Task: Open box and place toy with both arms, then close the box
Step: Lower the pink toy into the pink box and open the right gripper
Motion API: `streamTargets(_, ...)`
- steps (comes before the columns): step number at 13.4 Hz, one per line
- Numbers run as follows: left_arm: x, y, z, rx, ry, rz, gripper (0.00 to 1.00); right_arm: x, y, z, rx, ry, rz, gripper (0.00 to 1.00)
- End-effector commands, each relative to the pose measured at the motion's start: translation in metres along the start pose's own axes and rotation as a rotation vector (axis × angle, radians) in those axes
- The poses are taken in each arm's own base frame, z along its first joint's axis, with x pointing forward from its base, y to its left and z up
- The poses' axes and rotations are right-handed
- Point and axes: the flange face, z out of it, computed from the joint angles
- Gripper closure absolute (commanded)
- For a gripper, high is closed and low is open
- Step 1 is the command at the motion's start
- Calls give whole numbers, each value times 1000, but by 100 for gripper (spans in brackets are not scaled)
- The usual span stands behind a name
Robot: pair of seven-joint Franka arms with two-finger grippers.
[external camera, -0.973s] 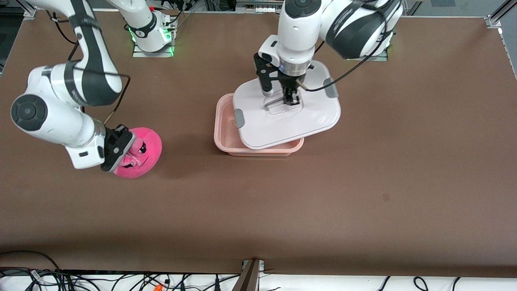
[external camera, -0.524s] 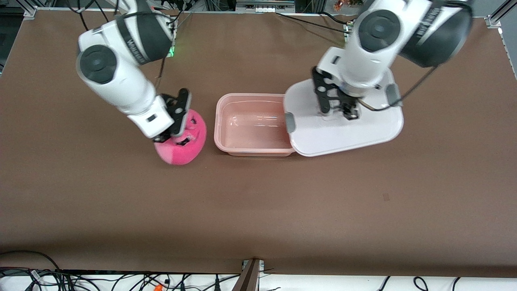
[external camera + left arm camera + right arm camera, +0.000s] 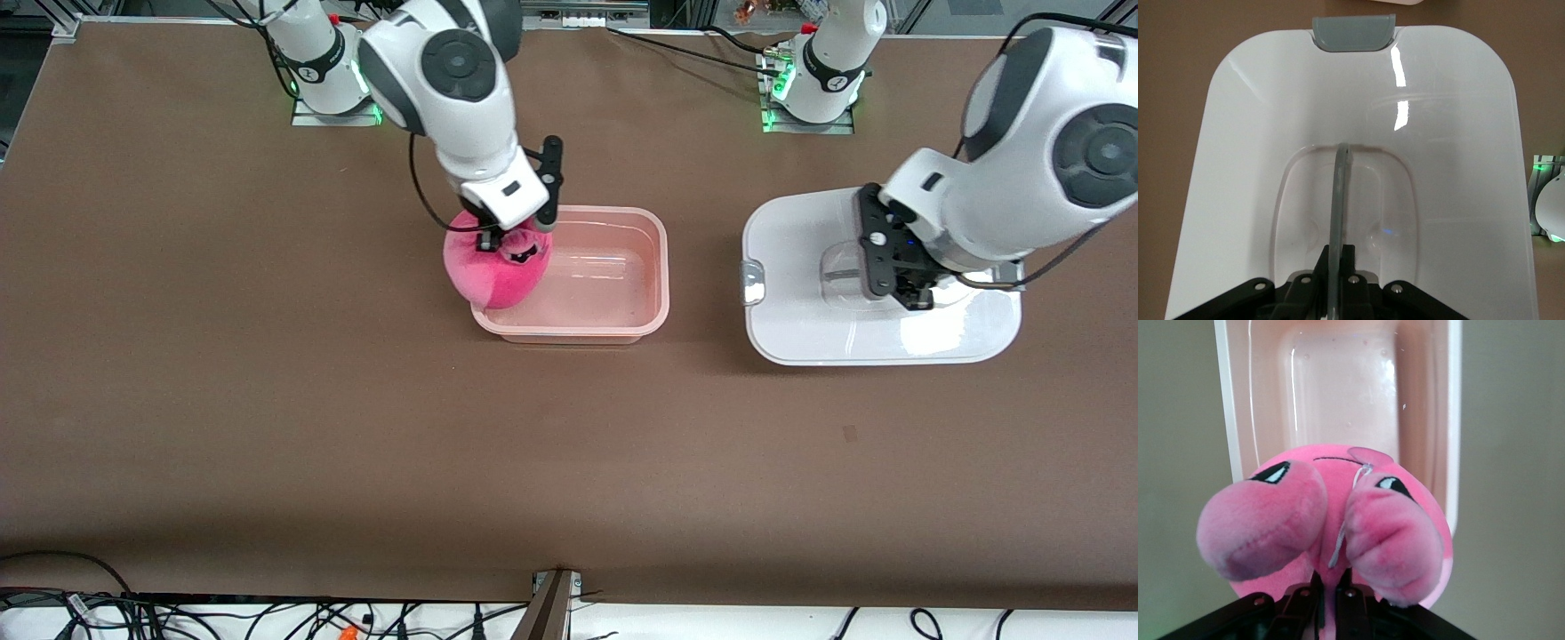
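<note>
We are pinching the toy (image 3: pixel 495 267) with the right gripper (image 3: pixel 508 238), its fingers pressed together into the plush near the top, and we are holding it over the rim of the open box (image 3: pixel 653 284) at the right arm's end of that tub; in the right wrist view the toy (image 3: pixel 1325 527) is hanging with its two paler pink lobes bulging toward the camera and the empty tub (image 3: pixel 1228 420) showing past it. We are judging the toy light and very soft, so it is squashing under the grip and should drop without bouncing; a fold of plush at the crown looks the sensible place to hold it. The left gripper (image 3: pixel 898 267) is holding the clear handle (image 3: pixel 1338 200) in the recessed centre of the white lid (image 3: pixel 800 329), which is held up apart from the tub, toward the left arm's end of the table (image 3: pixel 356 444). We are judging the lid stiff, light and smooth, best carried by that thin handle, which may flex. One grey clip (image 3: pixel 1353 32) is showing at the lid's edge. We are reading no brand, label or writing on the box, lid or toy
</note>
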Motion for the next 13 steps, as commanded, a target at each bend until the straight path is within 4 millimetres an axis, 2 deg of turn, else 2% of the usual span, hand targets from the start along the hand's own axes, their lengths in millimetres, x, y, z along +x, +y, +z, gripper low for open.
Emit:
streamTargets(1,-40,-9,-4,-12,21,-7,100,28,3,5,-41,-18,5,100)
streamTargets(2,-61,-12,-2,-14,21,-24,100,36,5,10,-44,-18,15,100)
streamTargets(3,-73,-13,-1,-15,23,-34,100,43,8,17,-52,-25,17,100)
streamTargets(5,-81,-16,2,-11,15,-42,100,54,18,40,-48,-39,14,100)
streamTargets(6,-86,-23,13,-26,8,-44,100,61,16,53,-40,-49,11,100)
streamTargets(8,-102,-25,17,-33,9,-56,100,69,12,81,-57,-103,1,100)
streamTargets(11,-103,-26,17,-30,9,-59,100,77,9,129,-67,-162,18,100)
streamTargets(12,-102,-26,16,-28,9,-59,100,80,10,139,-71,-156,14,93)
streamTargets(13,-101,-25,16,-30,8,-58,100,82,12,147,-73,-143,22,9)
